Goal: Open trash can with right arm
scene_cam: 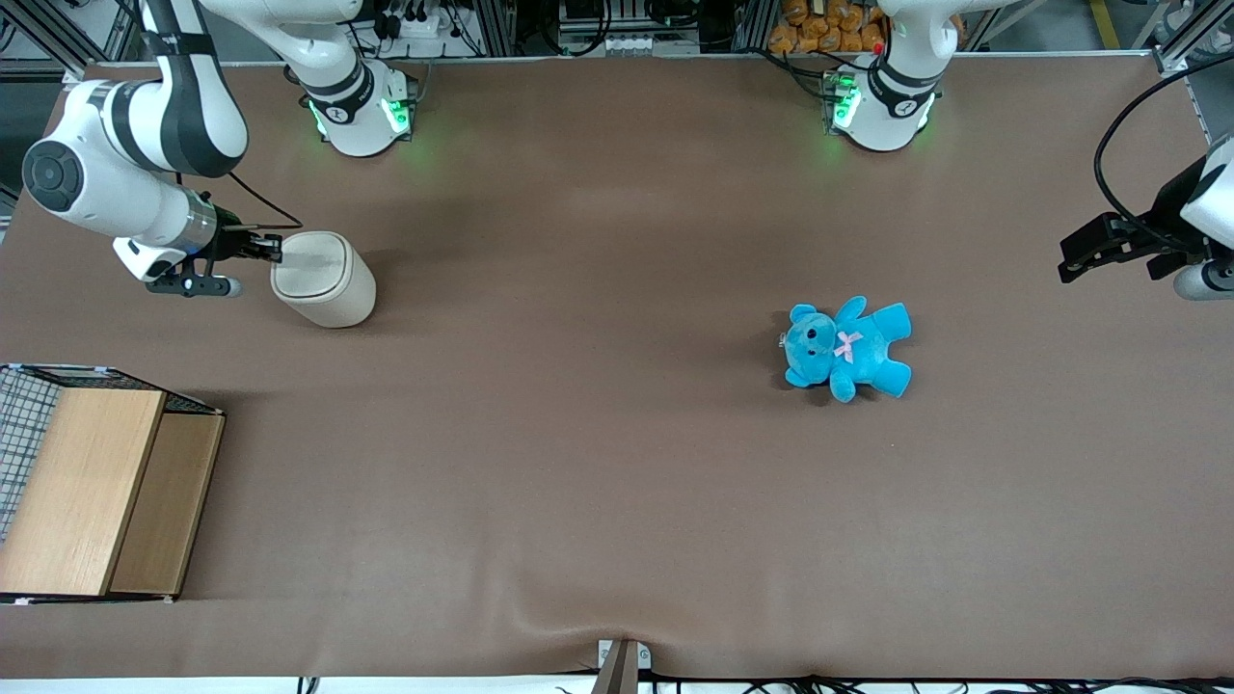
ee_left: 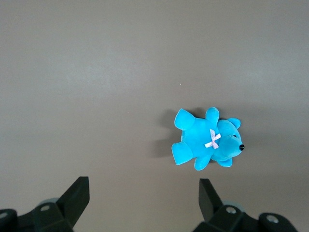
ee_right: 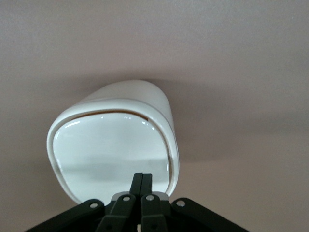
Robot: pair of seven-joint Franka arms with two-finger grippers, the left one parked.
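Note:
The cream-white trash can (scene_cam: pixel 328 284) stands upright on the brown table near the working arm's end. Its flip lid (ee_right: pixel 108 154) lies nearly flat, with a thin dark slit along one edge. My right gripper (scene_cam: pixel 273 251) is at the lid's edge, just above the can's top rim. Its two black fingers are pressed together with nothing between them, and the fingertips (ee_right: pixel 142 178) rest over the lid's near edge. The white right arm (scene_cam: pixel 125 164) reaches in from the table's end.
A blue teddy (scene_cam: pixel 846 347) lies toward the parked arm's end of the table, also in the left wrist view (ee_left: pixel 207 140). A wooden box with wire mesh (scene_cam: pixel 92 492) stands nearer the front camera than the trash can.

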